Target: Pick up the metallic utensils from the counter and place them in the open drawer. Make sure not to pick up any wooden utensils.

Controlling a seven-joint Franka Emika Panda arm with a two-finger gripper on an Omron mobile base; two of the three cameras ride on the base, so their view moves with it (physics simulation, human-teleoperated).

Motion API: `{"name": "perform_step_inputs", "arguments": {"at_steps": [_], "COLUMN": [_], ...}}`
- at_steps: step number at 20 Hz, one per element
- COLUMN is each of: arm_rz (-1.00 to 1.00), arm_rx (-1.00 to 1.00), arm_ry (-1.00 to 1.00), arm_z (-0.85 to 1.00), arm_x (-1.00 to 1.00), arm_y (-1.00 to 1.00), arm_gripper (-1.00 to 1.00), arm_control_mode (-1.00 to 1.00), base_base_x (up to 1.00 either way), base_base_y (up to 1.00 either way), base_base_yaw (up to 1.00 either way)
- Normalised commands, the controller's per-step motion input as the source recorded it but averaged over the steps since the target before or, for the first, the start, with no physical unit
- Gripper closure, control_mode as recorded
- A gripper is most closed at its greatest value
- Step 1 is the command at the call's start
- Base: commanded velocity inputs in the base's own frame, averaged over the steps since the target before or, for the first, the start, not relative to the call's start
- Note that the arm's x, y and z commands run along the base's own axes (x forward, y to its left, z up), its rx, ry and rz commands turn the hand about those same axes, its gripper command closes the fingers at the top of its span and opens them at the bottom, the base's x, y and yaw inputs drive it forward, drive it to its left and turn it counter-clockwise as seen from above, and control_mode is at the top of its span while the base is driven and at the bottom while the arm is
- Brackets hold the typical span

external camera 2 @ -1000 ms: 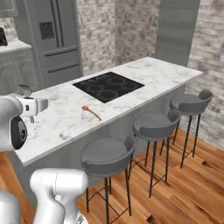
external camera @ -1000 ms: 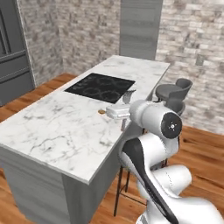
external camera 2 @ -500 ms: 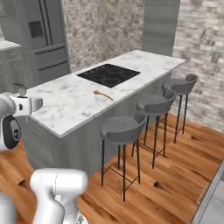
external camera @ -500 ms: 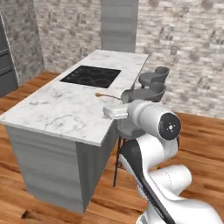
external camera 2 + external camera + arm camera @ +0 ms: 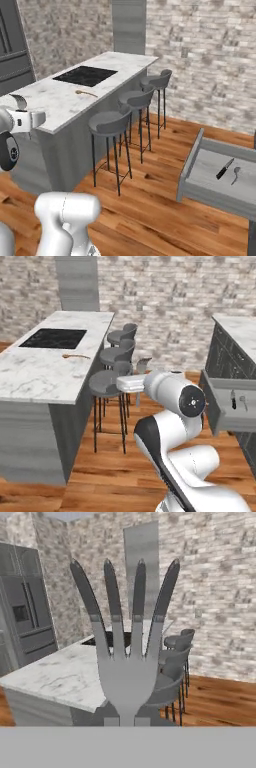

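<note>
Transit step: jaws gripping fork (image 5: 131,657), prob. firmly. Drawer (image 5: 207,172) open at right w/ knife (image 5: 224,169) + spoon (image 5: 236,174) inside. Next: carry fork over drawer, release. Wooden spoon (image 5: 76,356) stays on worktop (image 5: 37,373).

The arm (image 5: 175,441) is showing glossy white, rounded shell segments joined by dark grey bands. A dark round joint cap (image 5: 192,402) with small pale markings is sitting on the elbow housing; a similar cap (image 5: 7,151) is appearing from the left.
</note>
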Motion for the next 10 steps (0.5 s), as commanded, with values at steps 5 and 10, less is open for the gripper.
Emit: {"name": "perform_step_inputs", "arguments": {"at_steps": [5,10], "arm_rz": [0.00,0.00], "arm_rx": [0.00,0.00], "arm_ry": [0.00,0.00], "arm_z": [0.00,0.00], "arm_x": [0.00,0.00], "arm_y": [0.00,0.00], "arm_gripper": [1.00,1.00], "arm_control_mode": [1.00,1.00], "base_base_x": [0.25,0.46], "base_base_y": [-1.00,-0.96], "base_base_yaw": [-0.19,-0.03]}}
